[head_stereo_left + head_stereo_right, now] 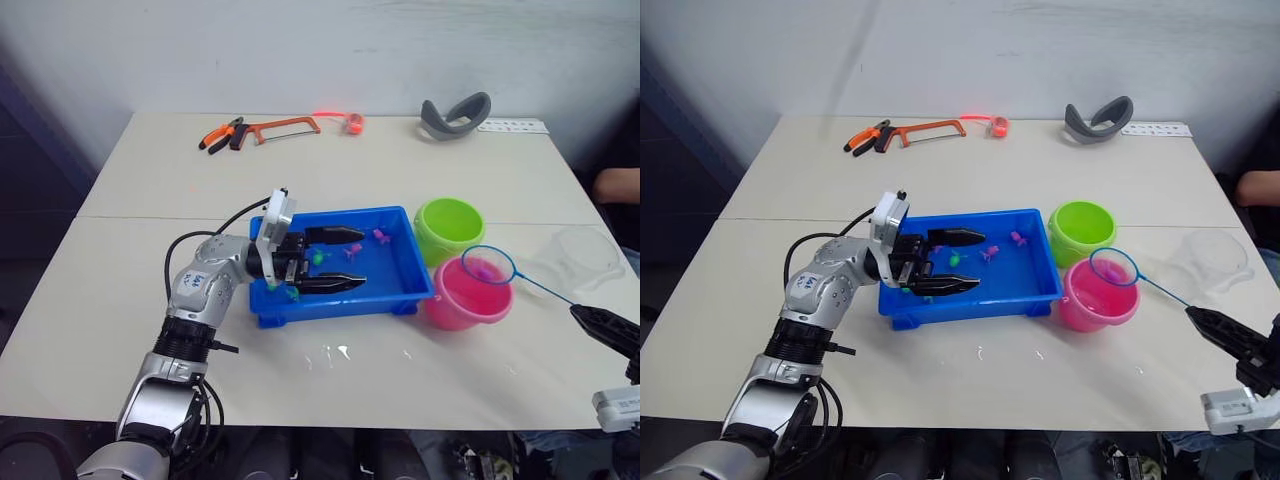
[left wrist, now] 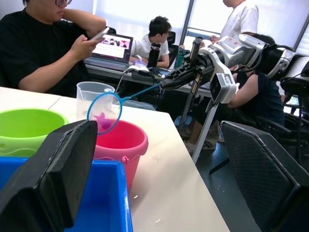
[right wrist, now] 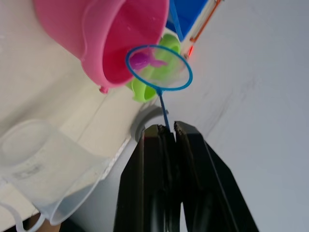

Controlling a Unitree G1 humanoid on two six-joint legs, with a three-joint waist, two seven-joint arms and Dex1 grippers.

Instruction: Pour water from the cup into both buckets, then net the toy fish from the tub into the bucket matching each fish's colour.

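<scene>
Right claw [image 1: 1202, 318]: black fingers pressed together on the thin handle of the net [image 1: 487, 265], well above the desk's near right edge.
Net: blue hoop held out beyond the right claw's fingertips, over the mouth of the pink bucket [image 1: 463, 295]; a small pink fish [image 3: 141, 60] lies in the mesh.
Left claw [image 1: 345, 258]: spread wide and holding nothing, its two fingers reaching over the tub [image 1: 330, 297], one finger toward the far wall, the other toward the near wall.
Tub: bright blue tray directly under the left claw, near the middle of the desk [image 1: 160, 170].
Toy fish in tub: a few pink ones [image 1: 381, 237] just beyond the left claw's fingertips, toward the tub's far right corner; a green one [image 1: 317, 257] between the left claw's fingers, and another green one [image 1: 293, 294] by the near finger's base.
Pink bucket: just past the tub's right end, between the two claws, under the net hoop.
Green bucket [image 1: 449, 227]: just behind the pink bucket, touching or nearly touching it, farther from the right claw.
Cup [image 1: 583, 256]: clear, standing upright on the desk beyond the right claw, right of both buckets.
Far edge of desk: orange-handled pliers [image 1: 221, 134], an orange hacksaw [image 1: 282, 127], a small orange roll [image 1: 352, 123], a grey curved object [image 1: 455, 114], all well apart from both claws.
Beyond the desk: people [image 2: 46, 46] seated at another table, one holding a phone.
</scene>
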